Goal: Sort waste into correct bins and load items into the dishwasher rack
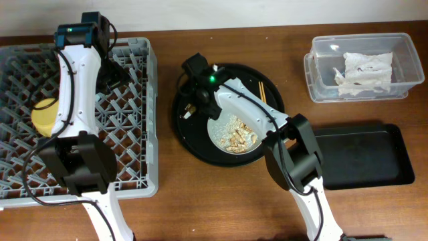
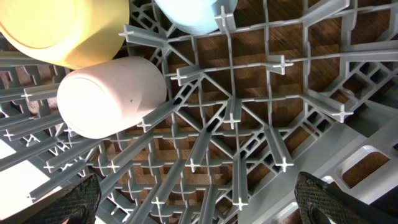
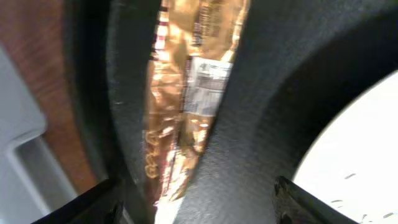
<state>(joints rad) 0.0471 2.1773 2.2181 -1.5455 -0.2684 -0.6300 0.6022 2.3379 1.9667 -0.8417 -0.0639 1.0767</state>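
Note:
The grey dishwasher rack [image 1: 137, 144] fills the left. In the left wrist view the yellow bowl [image 2: 62, 31], pink cup [image 2: 112, 93] and light blue cup [image 2: 193, 15] lie among its pegs. My left gripper [image 2: 199, 205] is open and empty above the lattice, and it also shows in the overhead view [image 1: 112, 70]. My right gripper [image 3: 193, 199] is open just above a brownish wrapper [image 3: 186, 93] on the round black tray [image 1: 190, 137]. The grey plate [image 1: 221, 130] holds food scraps [image 1: 235, 139]. Chopsticks [image 1: 262, 90] lie on the tray's far side. Napkins [image 1: 364, 70] lie in the clear tub [image 1: 321, 73].
The flat black tray [image 1: 364, 155] lies at the right, below the tub. The rack's right wall stands close to the round tray's left rim. My right arm crosses over the plate. Brown table shows along the front edge.

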